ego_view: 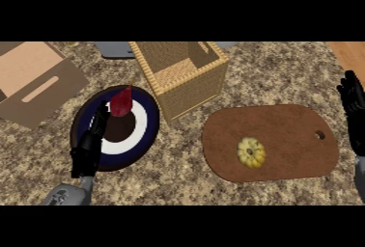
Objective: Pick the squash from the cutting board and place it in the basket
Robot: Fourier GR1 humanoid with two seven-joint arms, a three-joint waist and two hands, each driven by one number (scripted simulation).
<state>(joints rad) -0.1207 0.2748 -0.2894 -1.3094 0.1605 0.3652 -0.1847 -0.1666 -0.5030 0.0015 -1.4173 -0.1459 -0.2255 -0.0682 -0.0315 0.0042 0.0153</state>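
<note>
On the speckled bench (178, 185), a cardboard box (35, 82) sits at the far left. Next to it the left hand (89, 147) lies over the left side of a dark blue and white plate (145, 147), its fingers straight and close together, holding nothing, tips near a red pepper (121, 102) on the plate. A wicker basket (187, 91) stands just beyond. The yellow squash (251, 152) rests on the brown cutting board (292, 140). The right hand (353, 108) rests at the right edge, fingers up and relaxed.
</note>
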